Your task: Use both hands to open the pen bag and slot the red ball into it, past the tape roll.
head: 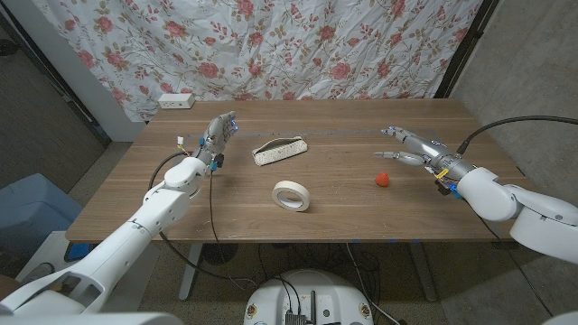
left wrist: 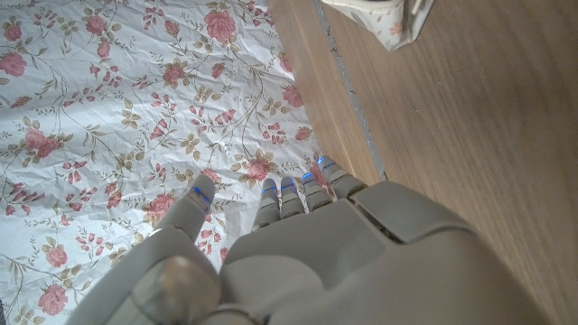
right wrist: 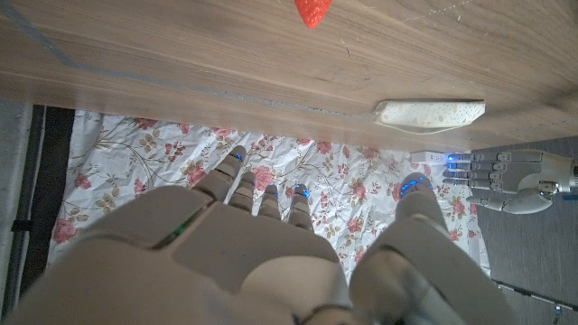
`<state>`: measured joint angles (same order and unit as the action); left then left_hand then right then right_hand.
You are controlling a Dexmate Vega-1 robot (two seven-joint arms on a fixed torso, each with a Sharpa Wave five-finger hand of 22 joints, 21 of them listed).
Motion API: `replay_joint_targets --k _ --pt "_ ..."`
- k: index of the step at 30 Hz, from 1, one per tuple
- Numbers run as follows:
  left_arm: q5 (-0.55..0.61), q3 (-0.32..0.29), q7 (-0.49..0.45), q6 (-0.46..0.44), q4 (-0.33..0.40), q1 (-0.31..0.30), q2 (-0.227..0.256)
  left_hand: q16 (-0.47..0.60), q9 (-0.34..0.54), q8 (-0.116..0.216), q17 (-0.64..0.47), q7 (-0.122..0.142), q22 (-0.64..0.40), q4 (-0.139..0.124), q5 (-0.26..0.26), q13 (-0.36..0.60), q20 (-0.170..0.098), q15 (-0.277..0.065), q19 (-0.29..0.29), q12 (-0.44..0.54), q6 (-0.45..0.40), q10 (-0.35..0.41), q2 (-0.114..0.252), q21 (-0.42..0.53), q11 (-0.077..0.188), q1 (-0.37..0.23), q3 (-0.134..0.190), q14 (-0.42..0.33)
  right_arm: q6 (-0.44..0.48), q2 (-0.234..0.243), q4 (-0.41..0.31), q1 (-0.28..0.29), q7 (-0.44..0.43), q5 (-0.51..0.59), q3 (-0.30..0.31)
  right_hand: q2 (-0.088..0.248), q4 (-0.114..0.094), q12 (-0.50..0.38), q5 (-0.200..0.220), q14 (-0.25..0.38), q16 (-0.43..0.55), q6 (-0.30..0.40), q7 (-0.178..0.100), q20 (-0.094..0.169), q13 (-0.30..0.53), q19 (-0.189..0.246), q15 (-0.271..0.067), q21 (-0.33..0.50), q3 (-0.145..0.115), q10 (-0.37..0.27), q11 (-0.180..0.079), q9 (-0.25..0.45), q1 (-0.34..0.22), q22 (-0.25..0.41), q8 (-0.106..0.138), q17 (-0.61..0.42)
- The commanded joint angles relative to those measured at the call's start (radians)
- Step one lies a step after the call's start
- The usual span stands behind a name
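Observation:
The cream pen bag (head: pixel 279 150) lies open on the table's far middle; its end (left wrist: pixel 384 18) and its length (right wrist: pixel 430 112) show in the wrist views. The white tape roll (head: pixel 292 195) lies flat in front of it. The red ball (head: pixel 384 179) (right wrist: pixel 312 10) sits right of the roll. My left hand (head: pixel 218 134) (left wrist: pixel 298 253) is raised left of the bag, fingers apart, holding nothing. My right hand (head: pixel 411 148) (right wrist: pixel 271 253) hovers just beyond and right of the ball, fingers spread and empty. The left hand (right wrist: pixel 506 179) also shows in the right wrist view.
A white power strip (head: pixel 176 101) lies at the table's far left corner. A floral curtain (head: pixel 298 45) hangs behind the table. A blue bin (head: pixel 27 217) stands on the floor to the left. Bare wood stretches along the front edge.

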<state>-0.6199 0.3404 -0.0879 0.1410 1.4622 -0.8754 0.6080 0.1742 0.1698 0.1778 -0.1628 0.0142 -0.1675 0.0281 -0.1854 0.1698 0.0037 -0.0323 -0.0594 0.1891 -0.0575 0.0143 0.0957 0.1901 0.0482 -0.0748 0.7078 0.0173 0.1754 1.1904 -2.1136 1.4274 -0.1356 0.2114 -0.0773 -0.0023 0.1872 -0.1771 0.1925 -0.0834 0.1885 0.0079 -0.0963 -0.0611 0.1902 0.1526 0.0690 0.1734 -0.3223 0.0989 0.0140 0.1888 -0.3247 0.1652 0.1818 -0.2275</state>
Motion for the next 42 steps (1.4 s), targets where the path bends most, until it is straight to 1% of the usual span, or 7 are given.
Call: replay_joint_targets --k 1,12,19,24,31,37,42 --pt "0.009 -0.004 -0.039 -0.002 0.011 -0.009 -0.007 0.004 0.004 0.007 -0.004 0.000 -0.004 0.003 -0.004 0.003 -0.003 -0.002 -0.010 0.004 -0.011 0.009 0.061 0.003 0.001 0.010 0.008 -0.006 0.091 0.076 -0.072 0.028 0.114 0.050 0.046 -0.006 0.001 -0.002 0.001 -0.024 0.001 -0.019 -0.001 -0.009 0.005 -0.015 0.011 0.006 -0.024 0.023 0.008 0.004 -0.048 0.002 0.012 0.000" --pt "0.011 -0.008 -0.059 -0.013 0.030 -0.025 -0.002 0.005 0.004 0.008 -0.004 -0.002 -0.004 0.002 -0.004 0.003 -0.002 -0.001 -0.015 0.004 -0.016 0.014 0.064 0.005 0.000 0.012 0.011 -0.011 0.159 0.116 -0.086 -0.014 0.201 0.070 0.016 -0.012 0.002 -0.005 0.006 -0.043 0.006 -0.040 -0.001 -0.028 0.007 -0.026 0.040 0.008 -0.059 0.059 0.028 0.011 -0.132 0.002 0.022 0.002" --pt "0.014 -0.011 -0.064 -0.018 0.036 -0.030 0.004 0.005 0.004 0.008 -0.004 -0.004 -0.004 0.002 -0.004 0.003 0.000 -0.001 -0.017 0.005 -0.019 0.017 0.065 0.005 0.000 0.012 0.013 -0.014 0.232 0.163 -0.106 -0.108 0.294 0.095 -0.078 -0.023 0.003 -0.006 0.015 -0.038 0.014 -0.026 0.007 -0.044 0.009 -0.024 0.052 0.011 -0.079 0.083 0.047 0.018 -0.185 0.002 0.040 0.002" --pt "0.015 -0.010 -0.063 -0.022 0.039 -0.030 0.006 0.005 0.004 0.009 -0.003 -0.002 -0.004 0.003 -0.004 0.003 0.002 -0.001 -0.020 0.005 -0.024 0.021 0.066 0.006 0.001 0.012 0.014 -0.017 0.257 0.178 -0.113 -0.169 0.331 0.108 -0.139 -0.039 0.003 -0.014 0.023 -0.033 0.018 0.014 0.010 -0.037 0.011 -0.013 0.047 0.015 -0.091 0.076 0.046 0.024 -0.224 0.002 0.063 0.003" --pt "0.015 -0.012 -0.060 -0.016 0.041 -0.032 0.009 0.004 0.004 0.009 -0.003 -0.001 -0.004 0.003 -0.004 0.003 0.002 -0.001 -0.022 0.005 -0.025 0.023 0.067 0.006 0.001 0.012 0.016 -0.018 0.291 0.184 -0.125 -0.244 0.368 0.149 -0.219 -0.050 0.002 -0.015 0.026 -0.035 0.019 0.032 0.005 -0.034 0.011 -0.009 0.050 0.015 -0.096 0.077 0.046 0.028 -0.244 0.002 0.075 0.003" --pt "0.013 -0.015 -0.063 -0.019 0.046 -0.037 0.011 0.004 0.004 0.008 -0.003 -0.001 -0.004 0.004 -0.004 0.003 0.001 -0.001 -0.023 0.004 -0.026 0.023 0.067 0.006 0.002 0.012 0.018 -0.018 0.317 0.165 -0.127 -0.321 0.430 0.224 -0.301 -0.056 0.002 -0.016 0.028 -0.035 0.019 0.042 -0.001 -0.034 0.011 -0.006 0.052 0.016 -0.099 0.078 0.047 0.030 -0.256 0.002 0.082 0.003" --pt "0.013 -0.015 -0.063 -0.022 0.045 -0.036 0.011 0.003 0.004 0.008 -0.003 0.000 -0.004 0.004 -0.005 0.003 0.002 -0.002 -0.024 0.004 -0.026 0.022 0.068 0.006 0.002 0.012 0.019 -0.018 0.321 0.143 -0.116 -0.372 0.474 0.293 -0.359 -0.074 -0.001 -0.020 0.026 -0.021 0.025 0.043 -0.016 -0.043 0.012 0.036 0.047 0.028 -0.104 0.068 0.031 0.038 -0.288 0.003 0.092 0.004"
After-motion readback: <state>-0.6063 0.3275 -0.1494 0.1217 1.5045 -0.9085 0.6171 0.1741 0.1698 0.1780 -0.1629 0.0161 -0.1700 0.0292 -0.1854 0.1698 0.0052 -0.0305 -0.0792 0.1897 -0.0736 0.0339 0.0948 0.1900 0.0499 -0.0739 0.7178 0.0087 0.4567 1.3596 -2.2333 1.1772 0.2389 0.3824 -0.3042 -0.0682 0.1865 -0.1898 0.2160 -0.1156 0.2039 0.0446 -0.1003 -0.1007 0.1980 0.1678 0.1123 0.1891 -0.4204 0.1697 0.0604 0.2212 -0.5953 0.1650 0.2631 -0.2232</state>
